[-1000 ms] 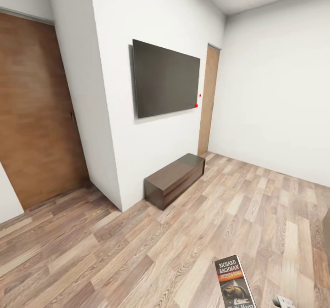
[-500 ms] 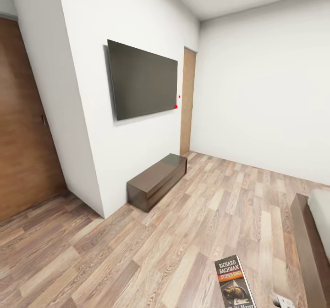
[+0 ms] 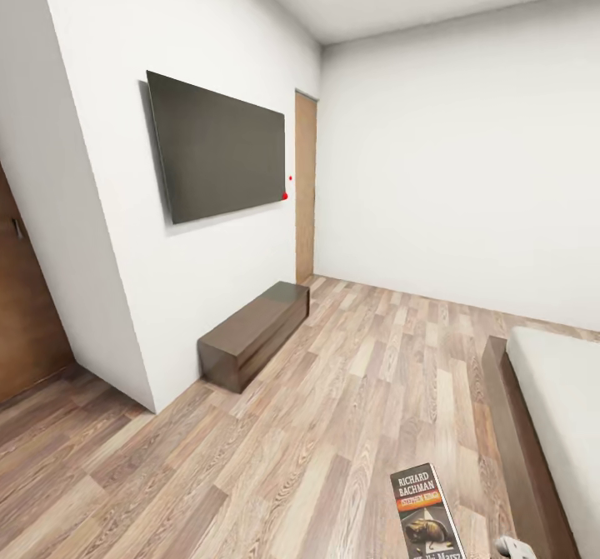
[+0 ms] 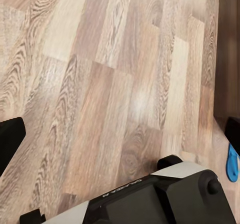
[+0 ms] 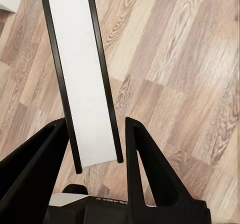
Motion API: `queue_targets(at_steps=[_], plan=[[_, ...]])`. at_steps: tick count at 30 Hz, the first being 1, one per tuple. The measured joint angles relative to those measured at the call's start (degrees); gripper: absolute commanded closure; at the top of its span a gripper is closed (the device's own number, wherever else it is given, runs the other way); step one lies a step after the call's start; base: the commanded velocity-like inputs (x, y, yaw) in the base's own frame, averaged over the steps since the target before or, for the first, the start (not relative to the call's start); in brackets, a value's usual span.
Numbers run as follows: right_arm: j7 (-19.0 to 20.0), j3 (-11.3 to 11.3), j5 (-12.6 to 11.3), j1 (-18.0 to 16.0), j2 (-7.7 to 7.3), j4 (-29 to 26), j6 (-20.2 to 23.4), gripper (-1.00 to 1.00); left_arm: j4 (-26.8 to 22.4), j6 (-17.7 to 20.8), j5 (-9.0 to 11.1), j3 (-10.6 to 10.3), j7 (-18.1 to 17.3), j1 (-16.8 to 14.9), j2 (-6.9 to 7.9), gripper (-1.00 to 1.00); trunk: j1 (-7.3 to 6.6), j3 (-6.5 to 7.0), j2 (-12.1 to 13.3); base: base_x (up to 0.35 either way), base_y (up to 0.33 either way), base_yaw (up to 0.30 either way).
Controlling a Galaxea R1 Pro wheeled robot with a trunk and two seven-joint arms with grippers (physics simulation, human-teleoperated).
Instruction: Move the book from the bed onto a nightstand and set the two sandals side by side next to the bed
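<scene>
View swung right, one bed (image 3: 557, 409) revealed, one book (image 5: 82, 73) in right tool (image 5: 95, 149), perhaps clamped.

Your head camera looks forward and down across the floor (image 3: 317, 426). Both wrist cameras face down, close to those planks (image 4: 100, 83), the part all three share.

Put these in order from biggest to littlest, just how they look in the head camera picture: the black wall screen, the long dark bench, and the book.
1. Wall screen, biggest.
2. Long bench.
3. Book, littlest, though it is closest to the camera and cut off at the edge.
</scene>
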Motion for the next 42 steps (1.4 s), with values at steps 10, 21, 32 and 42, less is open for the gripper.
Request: queue_targets(at_steps=[10,21,32,42], plan=[[0.00,0.00,-0.06,0.00,0.00,0.00,0.00,1.00,0.00,0.00,0.05,0.00,0.00,0.00,0.00,-1.00,0.00,0.38,0.00,0.000,0.000,-0.279],[0.00,0.01,-0.13,0.00,0.00,0.00,0.00,1.00,0.00,0.00,0.06,0.00,0.00,0.00,0.00,-1.00,0.00,0.81,0.00,0.000,0.000,-0.279],[0.00,0.01,-0.13,0.00,0.00,0.00,-0.04,1.00,0.00,0.00,0.07,0.00,0.00,0.00,0.00,-1.00,0.00,1.25,0.00,0.000,0.000,-0.279],[0.00,0.02,-0.13,0.00,0.00,0.00,-0.07,1.00,0.00,0.00,0.07,0.00,0.00,0.00,0.00,-1.00,0.00,1.65,0.00,0.000,0.000,-0.279]])
